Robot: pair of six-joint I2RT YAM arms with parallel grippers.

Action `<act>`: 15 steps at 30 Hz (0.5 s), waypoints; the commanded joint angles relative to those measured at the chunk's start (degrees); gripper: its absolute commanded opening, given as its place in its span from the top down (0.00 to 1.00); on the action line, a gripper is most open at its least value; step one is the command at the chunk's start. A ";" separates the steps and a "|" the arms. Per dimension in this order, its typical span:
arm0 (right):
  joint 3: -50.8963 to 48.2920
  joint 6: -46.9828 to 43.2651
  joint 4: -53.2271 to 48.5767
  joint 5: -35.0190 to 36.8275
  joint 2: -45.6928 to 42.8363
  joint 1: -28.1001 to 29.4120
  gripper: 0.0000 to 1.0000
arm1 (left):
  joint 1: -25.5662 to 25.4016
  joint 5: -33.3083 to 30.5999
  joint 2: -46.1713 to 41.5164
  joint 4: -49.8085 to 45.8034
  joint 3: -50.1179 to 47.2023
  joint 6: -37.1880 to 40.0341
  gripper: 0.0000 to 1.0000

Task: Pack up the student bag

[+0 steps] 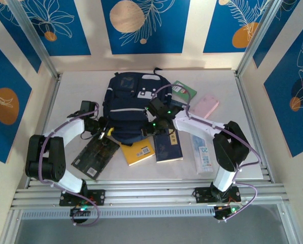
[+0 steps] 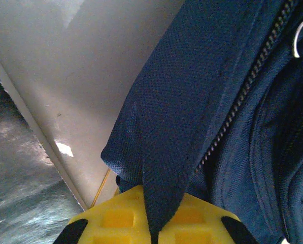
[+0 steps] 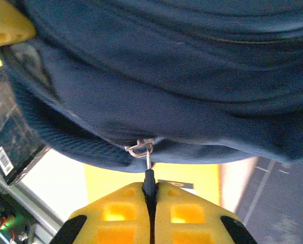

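Observation:
The student bag (image 1: 133, 104), a navy backpack with white trim, lies flat in the middle of the table. My left gripper (image 1: 104, 131) is at its near-left corner. In the left wrist view that gripper (image 2: 156, 203) is shut on a fold of the bag's navy fabric (image 2: 192, 101), beside a zipper track (image 2: 242, 96). My right gripper (image 1: 152, 126) is at the bag's near edge. Seen from the right wrist, this gripper (image 3: 150, 190) is shut on the black zipper pull (image 3: 149, 178), which hangs from a metal slider (image 3: 140, 147) on the bag (image 3: 166, 76).
Near the bag's front edge lie a dark book (image 1: 95, 156), a yellow book (image 1: 137, 151) and a navy booklet (image 1: 167, 147). A white packet (image 1: 202, 152) lies to the right. A green book (image 1: 183, 91) and a pink case (image 1: 205, 105) sit at the back right.

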 commanded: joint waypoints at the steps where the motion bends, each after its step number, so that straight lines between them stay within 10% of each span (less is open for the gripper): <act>1: -3.23 -0.12 -2.35 4.96 -2.88 -4.97 1.00 | 1.03 -2.94 -1.48 -0.96 1.35 0.33 1.00; 15: -4.49 3.31 4.80 5.19 -0.16 -19.61 1.00 | 1.47 -1.49 -2.58 -1.40 1.57 1.09 1.00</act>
